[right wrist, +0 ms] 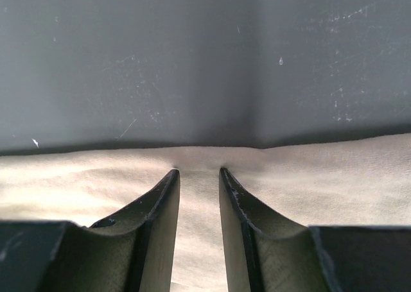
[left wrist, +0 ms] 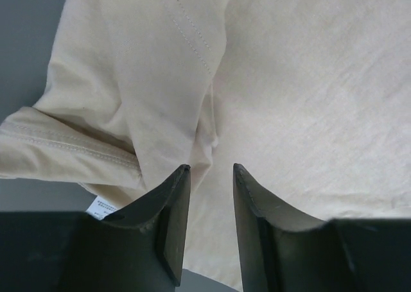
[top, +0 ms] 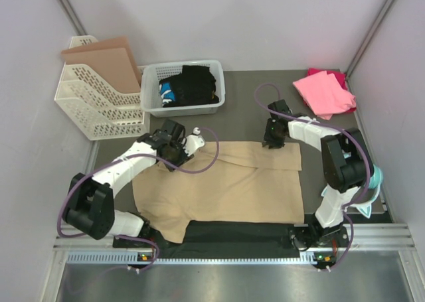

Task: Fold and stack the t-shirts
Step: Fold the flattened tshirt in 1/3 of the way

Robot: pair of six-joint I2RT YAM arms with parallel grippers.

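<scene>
Bench notes for you. You are looking down on a dark grey counter (top: 246, 96); its surface is showing scuffs and pale specks in the right wrist view. Pale lavender walls (top: 232, 23) are enclosing it on the far side, left and right. Soft, even light is falling and casting only faint shadows. A white perforated file rack (top: 99, 106) is standing at the far left, with a white basket (top: 186, 109) just beside it. A ridged metal rail (top: 226, 257) is running along the near edge.

Nothing legible anywhere. Only a small white tag (left wrist: 101, 206) peeking from under the tan shirt (left wrist: 302, 99) in the left wrist view, printed with faint grey lines, too small and blurred to read as words or numbers.
</scene>
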